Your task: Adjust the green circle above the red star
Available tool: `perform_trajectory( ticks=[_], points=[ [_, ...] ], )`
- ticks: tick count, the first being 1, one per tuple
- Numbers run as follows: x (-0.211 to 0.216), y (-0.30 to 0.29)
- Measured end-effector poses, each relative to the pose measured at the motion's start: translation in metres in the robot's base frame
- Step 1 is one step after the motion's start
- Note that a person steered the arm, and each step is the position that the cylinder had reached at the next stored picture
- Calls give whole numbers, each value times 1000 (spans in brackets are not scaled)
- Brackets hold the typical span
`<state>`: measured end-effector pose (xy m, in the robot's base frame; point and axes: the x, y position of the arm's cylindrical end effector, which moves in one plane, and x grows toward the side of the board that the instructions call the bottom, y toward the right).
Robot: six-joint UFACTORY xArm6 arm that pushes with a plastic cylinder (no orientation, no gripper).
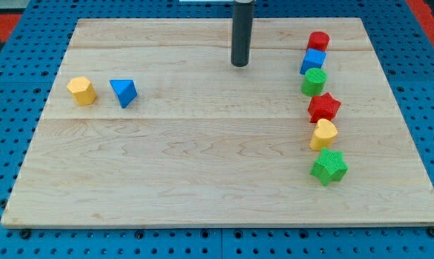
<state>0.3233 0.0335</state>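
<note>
Underneath everything lies a pale wooden board [202, 158] with visible grain, resting on a blue perforated surface [15, 72] that shows along all edges.

At the view's left sit a yellow hexagon block [81, 91] and, just beside it to the right, a blue triangle block [124, 93].

My tip [240, 65] stands near the view's top centre, well apart from every block; the rod carries no claw, so there is no opening to report.

At the view's right a column of blocks runs downward: a red block [318, 41], a blue cube [313, 60], then the green circle [314, 82], a short round cylinder touching the cube and sitting directly above the red star [324, 108]. Below follow a yellow block [323, 134] and a green star [329, 167].
</note>
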Motion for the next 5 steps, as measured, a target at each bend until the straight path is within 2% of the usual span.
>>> perform_trajectory(
  ticks=[2,4,5],
  points=[
    [33,28],
    [35,99],
    [42,106]
  ],
)
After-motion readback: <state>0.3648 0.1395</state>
